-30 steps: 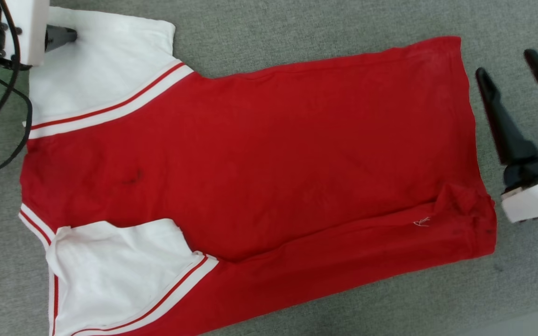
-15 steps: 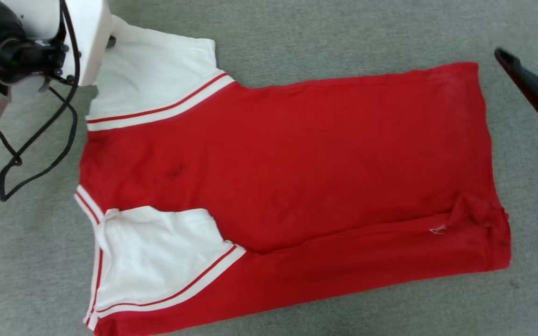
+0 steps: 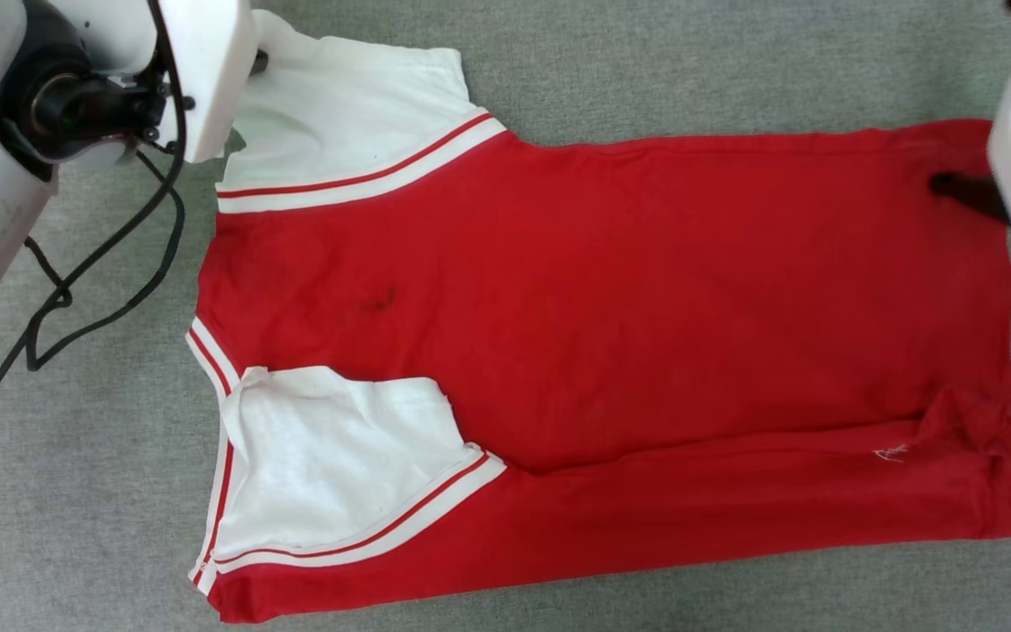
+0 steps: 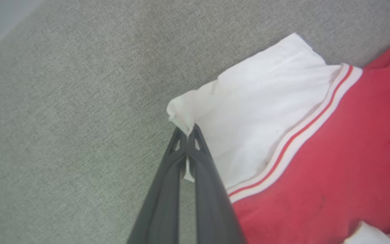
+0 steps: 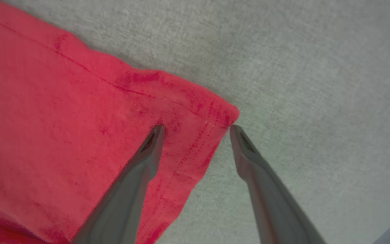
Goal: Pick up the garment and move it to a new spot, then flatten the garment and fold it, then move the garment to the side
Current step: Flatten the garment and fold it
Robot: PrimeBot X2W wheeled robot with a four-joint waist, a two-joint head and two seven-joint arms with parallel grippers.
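Note:
The garment [image 3: 611, 333], a red T-shirt with white sleeves and striped trim, lies spread on the grey carpet with its near long edge folded over. In the left wrist view my left gripper [image 4: 190, 130] is shut on a pinched corner of the far white sleeve [image 4: 256, 112]; in the head view that wrist covers the sleeve's left corner. My right gripper [image 5: 196, 128] is open and straddles the far hem corner of the garment [image 5: 80, 118], one finger on the red cloth, the other on the carpet. One dark fingertip [image 3: 962, 189] shows at the hem in the head view.
Grey carpet [image 3: 690, 61] surrounds the shirt on all sides. A black cable [image 3: 111, 290] hangs from my left arm beside the collar end. The near white sleeve [image 3: 339, 465] is folded onto the red body.
My left gripper has shut on the far sleeve corner. The right gripper has come down over the far hem corner, still open. The head camera has shifted, so the shirt sits further right in view.

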